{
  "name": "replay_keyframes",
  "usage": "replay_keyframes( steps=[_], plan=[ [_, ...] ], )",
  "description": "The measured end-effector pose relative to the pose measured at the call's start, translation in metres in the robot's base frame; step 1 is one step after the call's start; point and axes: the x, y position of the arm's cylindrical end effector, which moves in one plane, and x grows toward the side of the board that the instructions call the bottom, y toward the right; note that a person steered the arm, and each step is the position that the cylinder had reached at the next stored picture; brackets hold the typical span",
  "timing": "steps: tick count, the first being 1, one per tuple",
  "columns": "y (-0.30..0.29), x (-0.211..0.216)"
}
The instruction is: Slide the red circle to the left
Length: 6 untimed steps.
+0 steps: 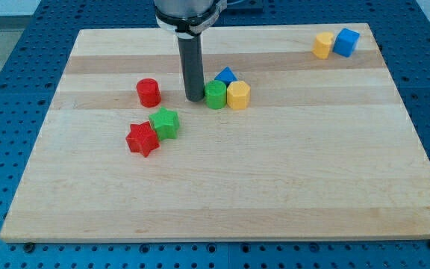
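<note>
While the red circle (148, 92) sits on the board's upper-left part, my tip (195, 98) is down to its right — apart from it, touching the green cylinder (216, 95). No pincer on this rod. Yellow hexagon (238, 96) and blue triangle (225, 75) adjoin; red star (142, 139) and green star (165, 122) sit below the circle.

My tip (195, 98) stands between red circle (148, 92) and green cylinder (215, 95); bare gap on circle side, cylinder just beside tip. Left of circle: bare desk (88, 149) to edge. Below circle: green star (165, 122) and red star (142, 139), touching. Yellow block (238, 95) and blue block (225, 75) crowd cylinder. Far top right: yellow (322, 45) and blue (346, 42) pair, well apart.
</note>
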Motion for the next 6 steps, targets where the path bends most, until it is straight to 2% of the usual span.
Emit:
replay_keyframes(
  steps=[2, 4, 6],
  plan=[
    [-0.01, -0.002],
    [-0.083, 0.006],
    [-0.101, 0.051]
  ],
)
